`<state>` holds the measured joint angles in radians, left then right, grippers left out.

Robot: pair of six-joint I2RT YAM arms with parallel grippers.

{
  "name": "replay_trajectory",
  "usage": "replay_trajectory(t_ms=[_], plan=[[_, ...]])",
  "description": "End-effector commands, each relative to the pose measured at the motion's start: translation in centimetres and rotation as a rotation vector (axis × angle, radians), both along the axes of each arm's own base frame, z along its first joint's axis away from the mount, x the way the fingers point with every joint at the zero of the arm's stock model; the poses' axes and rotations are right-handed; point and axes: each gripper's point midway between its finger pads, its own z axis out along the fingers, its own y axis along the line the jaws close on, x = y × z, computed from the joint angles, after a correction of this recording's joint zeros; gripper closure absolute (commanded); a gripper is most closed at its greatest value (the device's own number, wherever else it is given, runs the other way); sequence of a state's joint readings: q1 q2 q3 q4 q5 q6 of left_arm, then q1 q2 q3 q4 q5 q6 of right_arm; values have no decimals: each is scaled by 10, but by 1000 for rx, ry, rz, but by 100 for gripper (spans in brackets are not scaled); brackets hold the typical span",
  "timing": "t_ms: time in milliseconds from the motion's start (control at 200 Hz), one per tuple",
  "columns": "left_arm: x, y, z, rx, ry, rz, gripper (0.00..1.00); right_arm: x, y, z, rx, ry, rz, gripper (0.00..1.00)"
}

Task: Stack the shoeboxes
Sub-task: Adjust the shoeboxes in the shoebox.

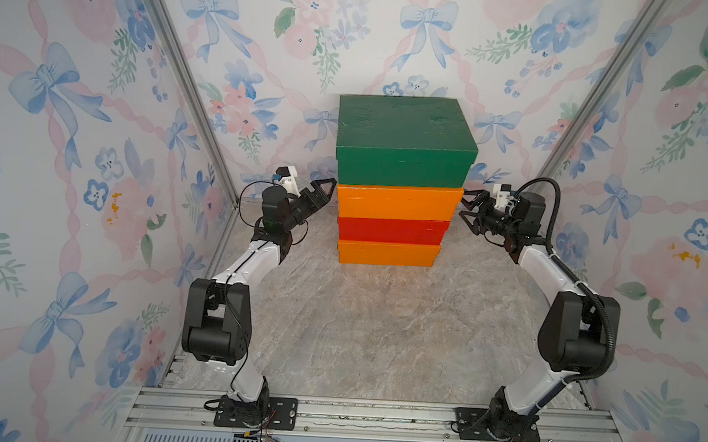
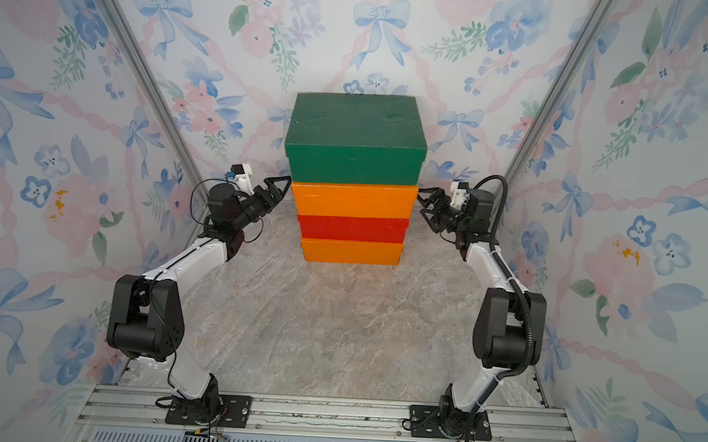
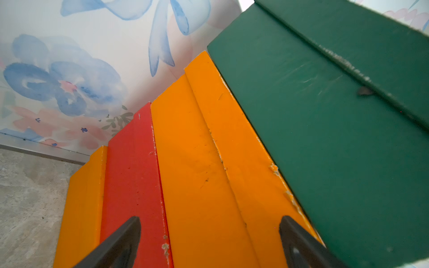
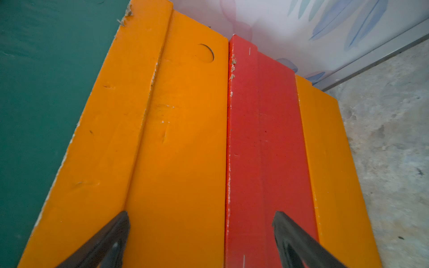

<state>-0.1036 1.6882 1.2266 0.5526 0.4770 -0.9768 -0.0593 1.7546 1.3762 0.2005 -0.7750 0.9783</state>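
Observation:
Four shoeboxes stand in one stack at the back middle of the table. From the top they are a dark green box point(image 1: 404, 137), an orange box point(image 1: 399, 201), a red box point(image 1: 391, 230) and an orange box point(image 1: 388, 253). My left gripper point(image 1: 324, 192) is open at the stack's left end, level with the upper orange box point(image 3: 209, 162). My right gripper point(image 1: 465, 203) is open at the right end, at the same height. In the wrist views the left gripper point(image 3: 210, 220) and right gripper point(image 4: 200, 214) hold nothing, with the box ends just beyond the spread fingertips.
The stack stands close to the floral back wall point(image 1: 395, 37). Floral side walls with metal corner posts point(image 1: 185, 80) close in both sides. A metal rail point(image 1: 375, 414) carrying both arm bases runs along the front. The marble-patterned table point(image 1: 359, 334) lies between the arms.

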Motion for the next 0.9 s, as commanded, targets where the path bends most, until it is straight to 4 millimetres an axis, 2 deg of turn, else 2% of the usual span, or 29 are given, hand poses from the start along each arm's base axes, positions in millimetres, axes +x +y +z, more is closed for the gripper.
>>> replay_trajectory(t_ms=[0,90,130,275,575,740,895], plan=[[1,7,-5,18,-6,-2,4,2,1,-2,-8,-15,27,3],[3,11,-4,18,-6,7,4,1,1,-7,-13,-7,27,0],[3,12,-4,17,-5,10,3,2,-1,-8,-14,-3,25,3],[5,21,0,17,-9,27,2,2,-9,-12,-19,14,11,3],[0,46,-2,44,-8,89,2,6,-50,-36,-83,114,-136,3],[-9,60,-16,113,5,156,2,1,-68,-37,-103,115,-179,3],[-25,71,-35,190,18,242,2,-12,-77,-39,-199,92,-217,3]])
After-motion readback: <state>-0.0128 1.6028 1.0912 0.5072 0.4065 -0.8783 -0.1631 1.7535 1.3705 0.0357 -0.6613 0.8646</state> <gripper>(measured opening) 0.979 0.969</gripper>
